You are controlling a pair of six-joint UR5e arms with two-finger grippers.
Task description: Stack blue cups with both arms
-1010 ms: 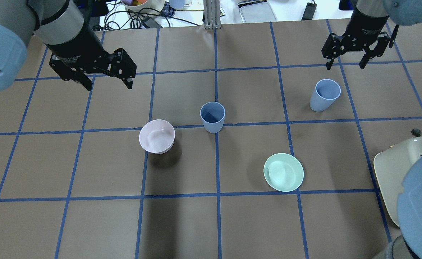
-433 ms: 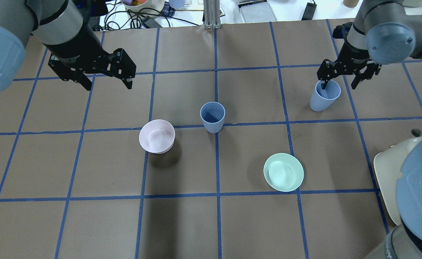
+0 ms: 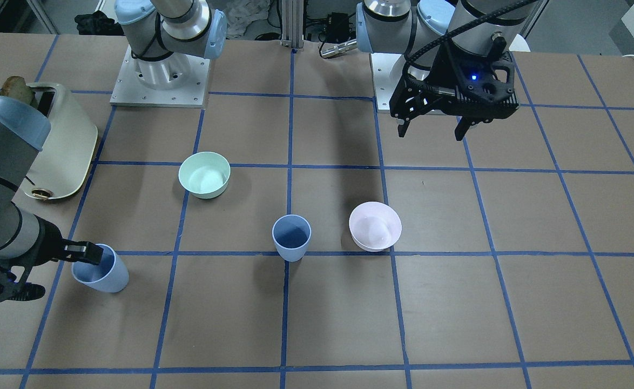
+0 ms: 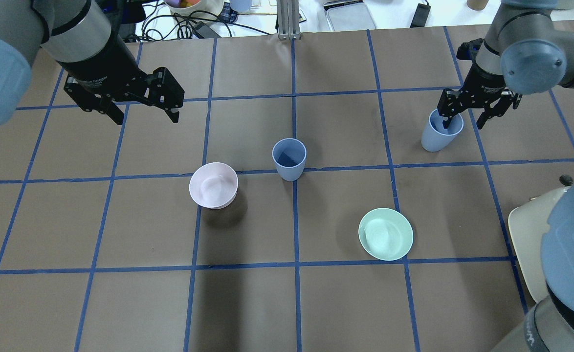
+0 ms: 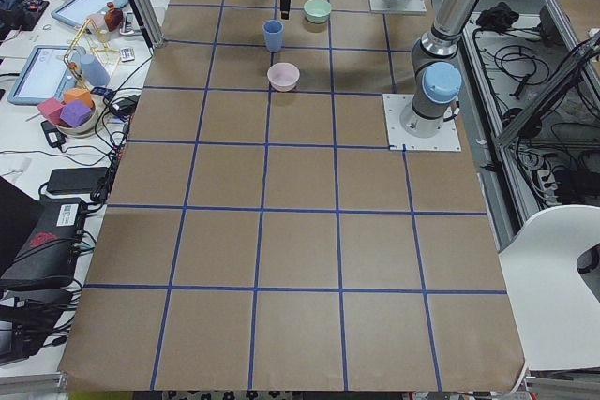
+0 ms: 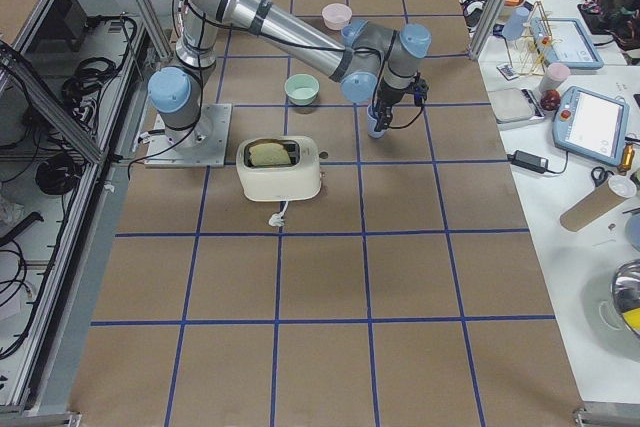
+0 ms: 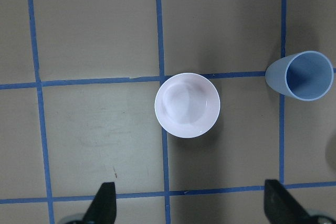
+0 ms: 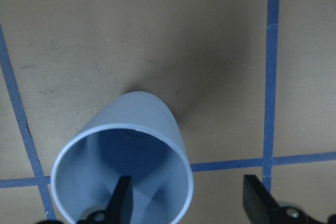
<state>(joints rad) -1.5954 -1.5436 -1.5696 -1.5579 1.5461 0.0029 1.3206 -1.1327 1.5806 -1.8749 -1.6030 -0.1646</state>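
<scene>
Right fingers: the right fingers [image 8: 122, 198] are spread apart with nothing clamped. One reaches down inside the periwinkle-blue tapered plastic cup [image 4: 435, 140] and the other hangs outside it, so the cup's wall stands between them.
Cup at the right fingers: it stands mouth up on the brown paper-covered bench [image 4: 121, 303], and no view shows it lifted.
Left fingers: the left fingers [image 7: 105, 205] are spread wide and empty, hanging well above the bench.
Second cup: the second periwinkle-blue tapered plastic cup [image 4: 289, 159] stands upright, well apart from both pairs of fingers. In the left wrist view it lies off beyond one fingertip.
Bowls: the pale pink round plastic bowl [image 4: 213, 185] sits ahead of the gap between the left fingers. The mint-green round plastic bowl [image 4: 385, 233] is well clear of all fingers.
Done: nothing is stacked. The right fingers look set for a pinch on the wall.
Left to do: probably everything from closing, through lifting and carrying, to nesting one cup in the other. The left arm's share looks unstarted.
</scene>
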